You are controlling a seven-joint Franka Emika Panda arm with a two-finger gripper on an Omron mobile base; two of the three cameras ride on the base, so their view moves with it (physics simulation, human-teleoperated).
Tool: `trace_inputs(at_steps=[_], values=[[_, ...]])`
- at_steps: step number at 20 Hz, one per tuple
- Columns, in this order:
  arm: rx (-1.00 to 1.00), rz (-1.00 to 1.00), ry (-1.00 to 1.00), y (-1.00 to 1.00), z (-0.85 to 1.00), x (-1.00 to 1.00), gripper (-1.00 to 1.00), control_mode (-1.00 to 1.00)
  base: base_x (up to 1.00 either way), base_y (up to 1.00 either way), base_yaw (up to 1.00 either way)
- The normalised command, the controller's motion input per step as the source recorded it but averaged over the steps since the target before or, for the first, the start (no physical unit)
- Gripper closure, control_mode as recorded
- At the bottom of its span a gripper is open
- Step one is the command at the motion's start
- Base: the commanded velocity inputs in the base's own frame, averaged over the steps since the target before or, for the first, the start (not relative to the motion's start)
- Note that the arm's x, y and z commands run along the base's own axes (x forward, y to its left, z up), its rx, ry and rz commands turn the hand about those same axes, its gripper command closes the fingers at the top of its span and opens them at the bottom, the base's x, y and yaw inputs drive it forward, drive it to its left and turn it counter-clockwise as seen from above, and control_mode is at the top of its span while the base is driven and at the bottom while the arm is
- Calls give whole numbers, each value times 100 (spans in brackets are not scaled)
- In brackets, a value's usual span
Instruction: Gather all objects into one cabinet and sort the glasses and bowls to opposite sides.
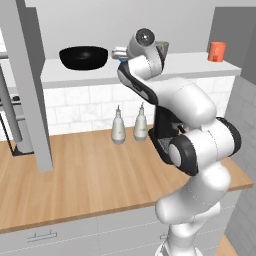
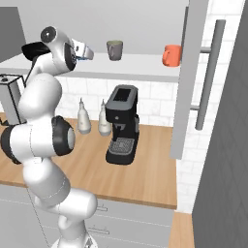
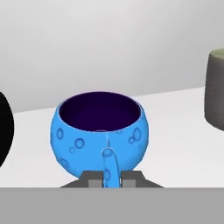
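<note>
You have gripper [image 3: 108, 178] pinched on handle of small blue mug [image 3: 99, 131], jaws nearly together around it. Mug sits on cabinet shelf board [image 2: 145, 65], between black bowl [image 1: 83, 57] and grey-green cup [image 2: 115, 49]; salmon-red glass [image 2: 171, 55] well beyond cup. Step in hand, by my read: grasp made, blue mug not yet lifted. Next: lift clear, carry toward cup, set down just beside it, away from black bowl. Watch rim clearance.
</note>
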Motion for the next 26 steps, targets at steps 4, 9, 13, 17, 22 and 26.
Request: trace_inputs(at_steps=[4,9,13,17,22,26], values=[[0,0,0,0,0,-20,100,-100,0,0,0],[0,0,0,0,0,-23,100,-100,0,0,0],[0,-3,0,-8,6,-29,100,-100,0,0,0],[0,-10,0,-48,1,-31,100,-100,0,0,0],[0,-14,0,-74,0,-40,100,-100,0,0,0],[0,-13,0,-76,0,-40,100,-100,0,0,0]])
